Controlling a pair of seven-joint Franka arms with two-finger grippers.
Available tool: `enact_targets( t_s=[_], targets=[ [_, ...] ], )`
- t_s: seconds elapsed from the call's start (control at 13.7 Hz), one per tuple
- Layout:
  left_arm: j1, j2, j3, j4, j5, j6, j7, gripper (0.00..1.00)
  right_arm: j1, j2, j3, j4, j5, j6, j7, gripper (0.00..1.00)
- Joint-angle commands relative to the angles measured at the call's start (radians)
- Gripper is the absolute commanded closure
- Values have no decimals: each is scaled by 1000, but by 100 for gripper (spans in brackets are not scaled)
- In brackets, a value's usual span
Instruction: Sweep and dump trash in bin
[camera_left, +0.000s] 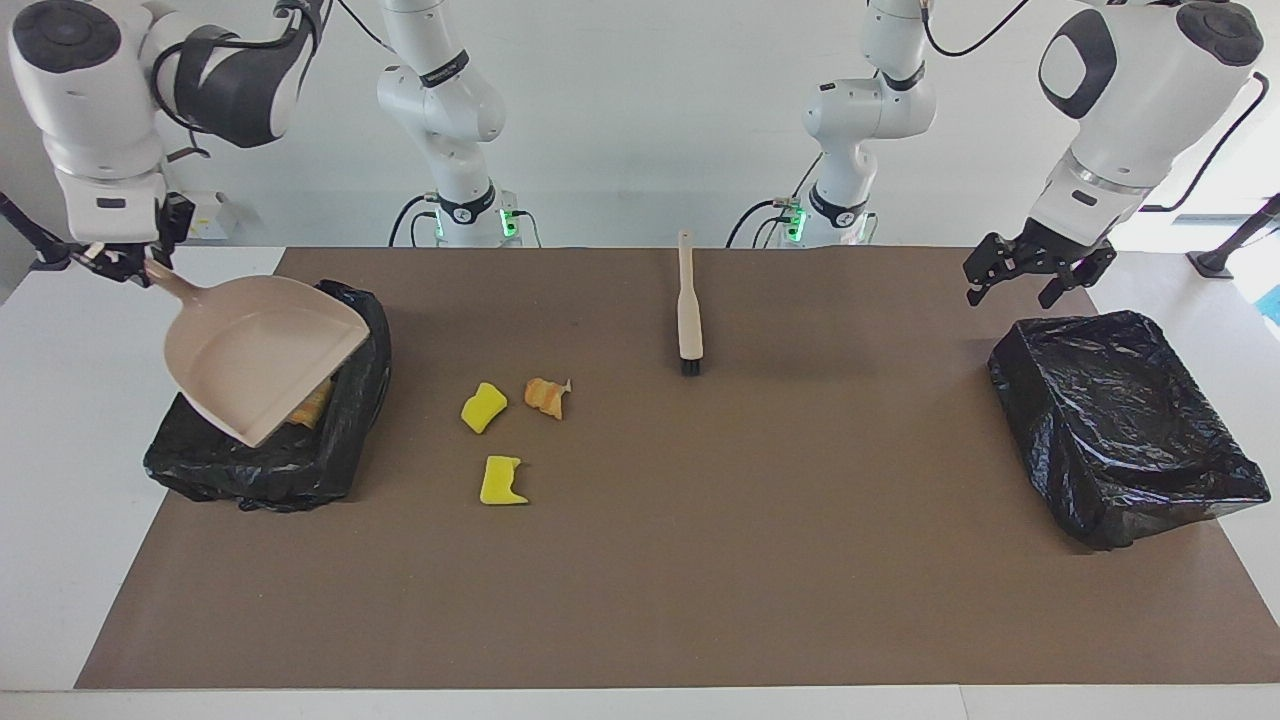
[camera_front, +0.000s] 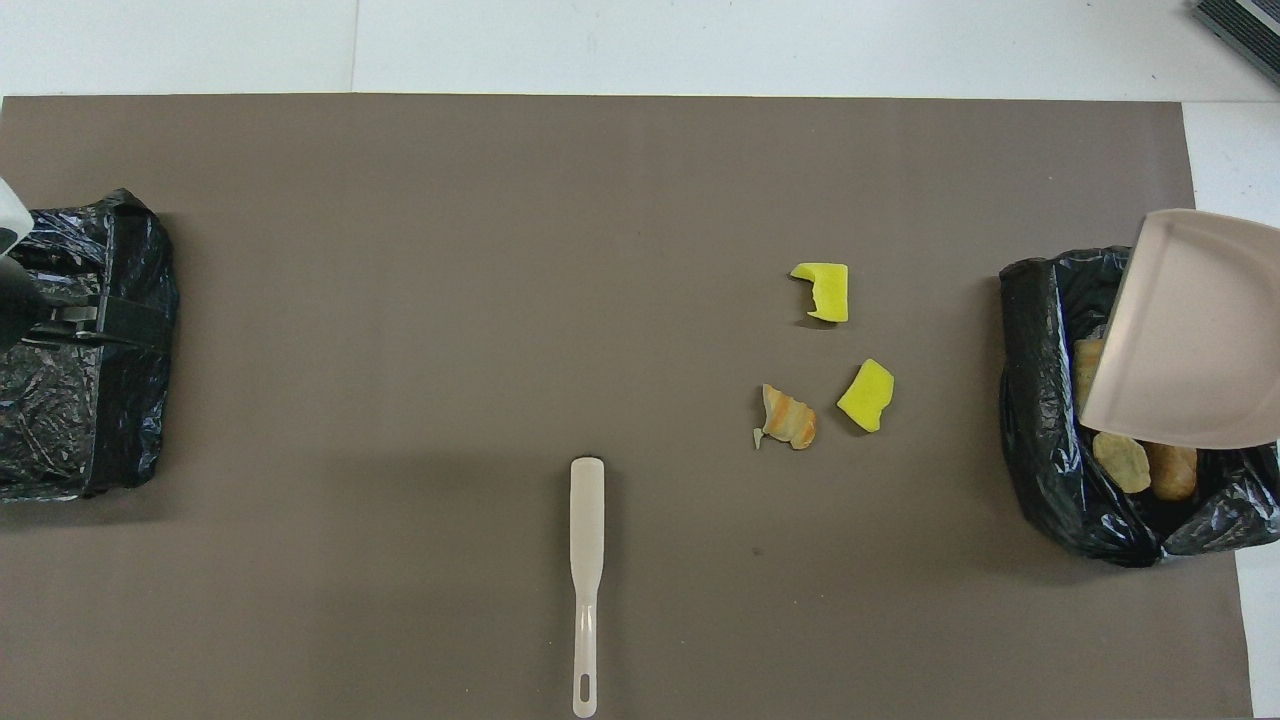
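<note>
My right gripper is shut on the handle of the beige dustpan, which hangs tilted over the black-lined bin at the right arm's end. The dustpan hides much of the bin's inside. Trash lumps show in the bin under its rim. On the mat lie two yellow sponge chunks and an orange lump. My left gripper hangs open and holds nothing, over the edge of the other bin.
A second black-lined bin sits at the left arm's end. A beige brush lies on the brown mat near the robots, bristles pointing away from them. White table shows around the mat.
</note>
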Motion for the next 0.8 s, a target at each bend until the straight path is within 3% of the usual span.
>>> enact_targets(
  t_s=[0.0,0.29,0.37,0.51,0.73],
  targets=[
    [15,14,-6,24,11,-13,46,0,127,-7,3,-6,93,-56,329,100],
    [15,9,-8,17,9,-8,37,0,305,66,3,15,249,-42,892,100],
    [15,6,-8,12,9,-8,37,0,356,115,3,44,277,-43,1022,100],
    [14,1,-8,1,9,-8,37,0,462,262,3,200,289,-42,1280,100],
    [14,-2,-8,-6,9,-8,42,0,520,385,3,323,410,25,1500,100]
  ],
)
